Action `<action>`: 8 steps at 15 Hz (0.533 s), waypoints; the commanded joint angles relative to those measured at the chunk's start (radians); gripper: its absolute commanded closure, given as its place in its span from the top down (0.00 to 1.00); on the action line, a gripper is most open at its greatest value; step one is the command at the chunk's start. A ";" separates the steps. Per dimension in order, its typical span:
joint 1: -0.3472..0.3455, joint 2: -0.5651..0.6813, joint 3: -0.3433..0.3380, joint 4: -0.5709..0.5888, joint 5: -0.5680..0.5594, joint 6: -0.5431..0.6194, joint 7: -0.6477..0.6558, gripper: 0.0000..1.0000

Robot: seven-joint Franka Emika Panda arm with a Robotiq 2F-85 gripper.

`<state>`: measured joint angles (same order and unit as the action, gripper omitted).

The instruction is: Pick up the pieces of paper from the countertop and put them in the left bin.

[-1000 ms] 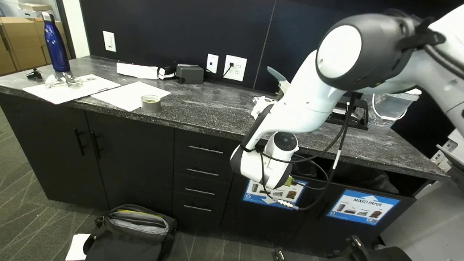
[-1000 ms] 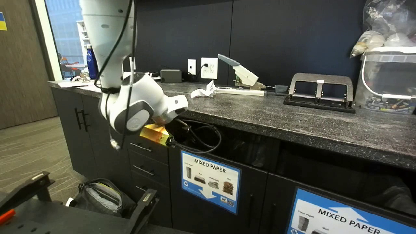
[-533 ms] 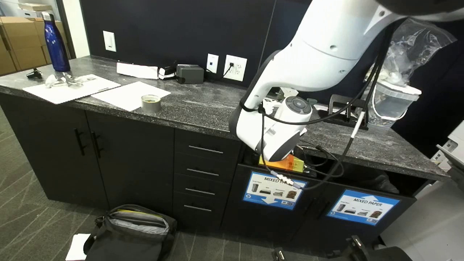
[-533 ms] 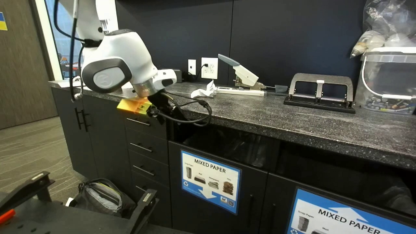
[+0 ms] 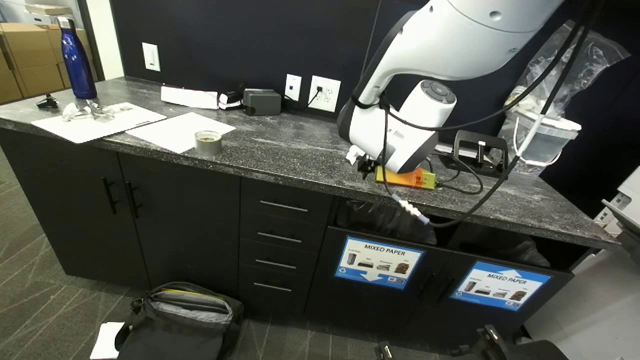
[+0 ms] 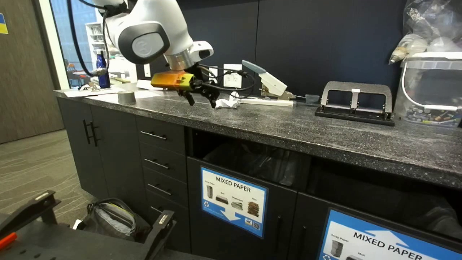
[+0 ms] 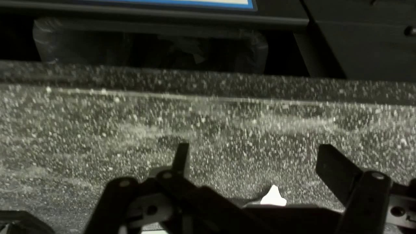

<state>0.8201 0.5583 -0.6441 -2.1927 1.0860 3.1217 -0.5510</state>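
Note:
My gripper hangs over the countertop, its fingers spread with nothing between them. In the wrist view, the gripper faces the speckled stone near the front edge. One crumpled piece of paper lies just beyond the fingers, apart from them; only a white tip of this paper shows past the gripper's body. More crumpled white pieces of paper sit on a flat sheet at the far end. Below is the left bin, its slot holding a dark plastic liner with a pale scrap inside.
Behind the near scrap stands a stapler, with a hole punch and a lidded bucket farther along. A tape roll and flat white sheets lie towards the blue bottle. The right bin adjoins.
The arm has risen from in front of the left bin's slot to above the countertop, bringing the gripper up close to the near crumpled scrap. The scraps have not moved.

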 commanded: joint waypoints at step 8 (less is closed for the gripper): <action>-0.244 0.208 -0.015 0.593 -0.208 -0.394 0.242 1.00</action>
<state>0.6676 0.6497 -0.6915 -1.7795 0.8676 2.7862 -0.3203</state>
